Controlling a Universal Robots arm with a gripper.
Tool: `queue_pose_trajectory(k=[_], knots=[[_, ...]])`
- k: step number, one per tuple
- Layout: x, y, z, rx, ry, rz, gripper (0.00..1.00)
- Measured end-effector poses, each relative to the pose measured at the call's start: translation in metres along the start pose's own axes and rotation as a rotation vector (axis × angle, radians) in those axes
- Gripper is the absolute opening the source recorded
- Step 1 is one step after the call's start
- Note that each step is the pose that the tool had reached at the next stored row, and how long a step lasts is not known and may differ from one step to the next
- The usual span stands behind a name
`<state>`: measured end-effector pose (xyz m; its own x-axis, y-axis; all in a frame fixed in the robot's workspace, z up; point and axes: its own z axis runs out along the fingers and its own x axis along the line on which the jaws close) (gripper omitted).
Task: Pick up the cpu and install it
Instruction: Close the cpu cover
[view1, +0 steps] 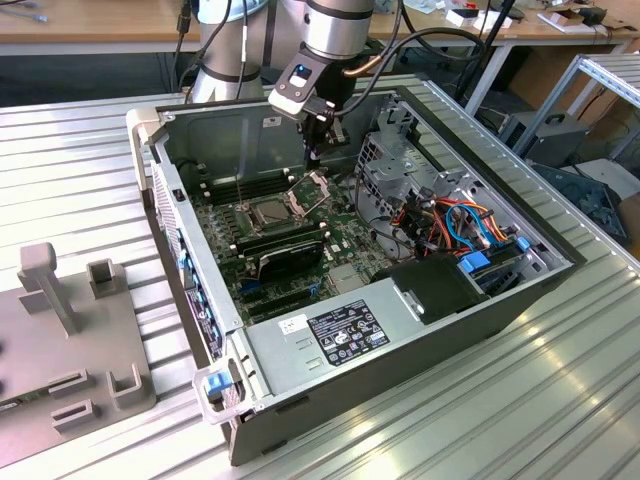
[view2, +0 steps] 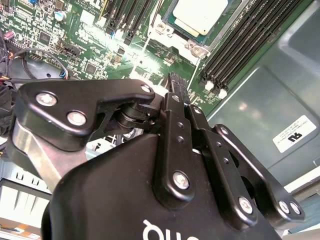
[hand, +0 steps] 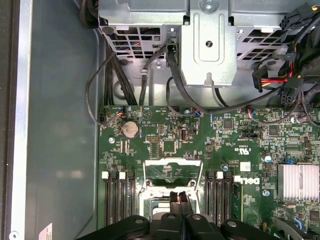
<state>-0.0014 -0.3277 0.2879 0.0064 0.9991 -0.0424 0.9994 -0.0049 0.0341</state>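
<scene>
On the exterior view's left, the case wall (view1: 160, 175) stands well clear. The cpu (view1: 268, 212) lies seated, silver face up, with its load frame (view1: 312, 187) raised, so I judge placing done and clamping not. My end effector (view1: 316, 153) hangs above, clenched on nothing. The drive cage (view1: 395, 170) crowds the right, so any move wants a vertical line.

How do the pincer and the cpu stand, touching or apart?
Apart. In the second wrist view, the metal load frame separates the pincer from the cpu, lying in its socket.
</scene>
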Motion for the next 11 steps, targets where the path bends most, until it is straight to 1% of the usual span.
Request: queue_pose_trajectory(k=[11], knots=[[0.0, 0.0039, 0.0001, 0.0001, 0.0001, 0.0, 0.11]])
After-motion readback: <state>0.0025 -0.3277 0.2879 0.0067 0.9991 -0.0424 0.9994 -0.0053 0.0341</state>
